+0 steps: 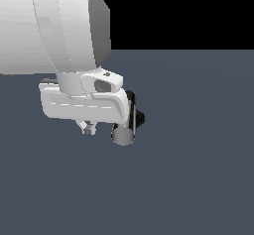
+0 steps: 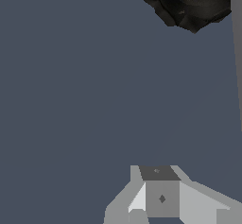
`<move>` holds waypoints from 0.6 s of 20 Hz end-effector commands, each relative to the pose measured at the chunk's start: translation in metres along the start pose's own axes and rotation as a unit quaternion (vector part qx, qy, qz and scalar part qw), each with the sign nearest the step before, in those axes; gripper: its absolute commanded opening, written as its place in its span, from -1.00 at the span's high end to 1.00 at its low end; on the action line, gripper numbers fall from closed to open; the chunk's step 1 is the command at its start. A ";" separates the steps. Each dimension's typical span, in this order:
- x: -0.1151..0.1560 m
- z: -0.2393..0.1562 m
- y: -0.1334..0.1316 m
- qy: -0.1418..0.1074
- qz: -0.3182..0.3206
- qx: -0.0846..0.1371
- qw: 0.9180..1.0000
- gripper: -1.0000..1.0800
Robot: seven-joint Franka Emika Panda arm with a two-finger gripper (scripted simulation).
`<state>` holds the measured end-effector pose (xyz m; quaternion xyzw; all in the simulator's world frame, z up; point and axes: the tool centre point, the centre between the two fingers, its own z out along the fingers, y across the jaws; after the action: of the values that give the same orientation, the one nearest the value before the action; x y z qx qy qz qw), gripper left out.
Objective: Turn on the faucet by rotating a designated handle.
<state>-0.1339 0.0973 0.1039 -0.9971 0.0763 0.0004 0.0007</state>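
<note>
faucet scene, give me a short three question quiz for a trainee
1. True or false: the tool is clamped around the handle.
2. What colour is the faucet's ridged base in the wrist view: A white, B black, C red?
3. In the exterior view, on which side of the tool does the handle lie?

Key: 1 false, nothing shows between its fingers. 2 B. 3 the exterior view's right.
</note>
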 end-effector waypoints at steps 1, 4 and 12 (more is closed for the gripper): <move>0.002 0.003 -0.001 0.000 0.001 0.000 1.000 1.00; 0.002 0.003 -0.001 0.000 0.001 0.000 1.000 1.00; 0.003 0.003 0.018 0.000 0.001 0.000 1.000 1.00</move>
<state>-0.1328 0.0861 0.1006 -0.9970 0.0768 0.0000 0.0003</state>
